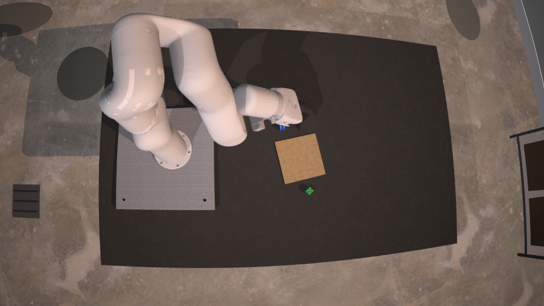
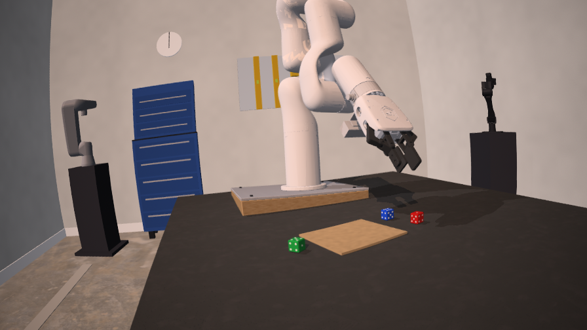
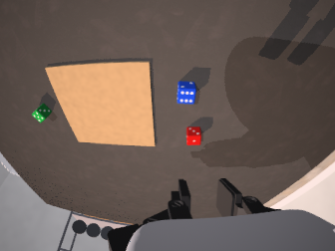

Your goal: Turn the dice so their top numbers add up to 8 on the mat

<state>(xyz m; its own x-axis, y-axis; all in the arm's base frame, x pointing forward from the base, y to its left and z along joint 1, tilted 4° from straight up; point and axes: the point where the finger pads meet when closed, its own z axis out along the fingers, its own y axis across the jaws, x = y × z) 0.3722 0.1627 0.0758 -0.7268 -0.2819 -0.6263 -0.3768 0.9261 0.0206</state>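
The mat (image 1: pixel 300 158) (image 2: pixel 352 236) (image 3: pixel 107 105) lay on the table (image 1: pixel 380 152) (image 2: pixel 369 295) (image 3: pixel 125 174), and all three dice were off it. In the exterior view, the first die (image 1: pixel 309 190) (image 2: pixel 296 244) (image 3: pixel 42 113) sat just left of the mat, while the second die (image 1: pixel 282 127) (image 2: pixel 386 213) (image 3: pixel 186 93) sat behind it. The third die (image 2: pixel 416 217) (image 3: pixel 193 135) (hidden in the top view) was right of the second, near but apart. The base plate (image 1: pixel 163 190) (image 2: pixel 256 193) stood behind the mat, farther left than the second die
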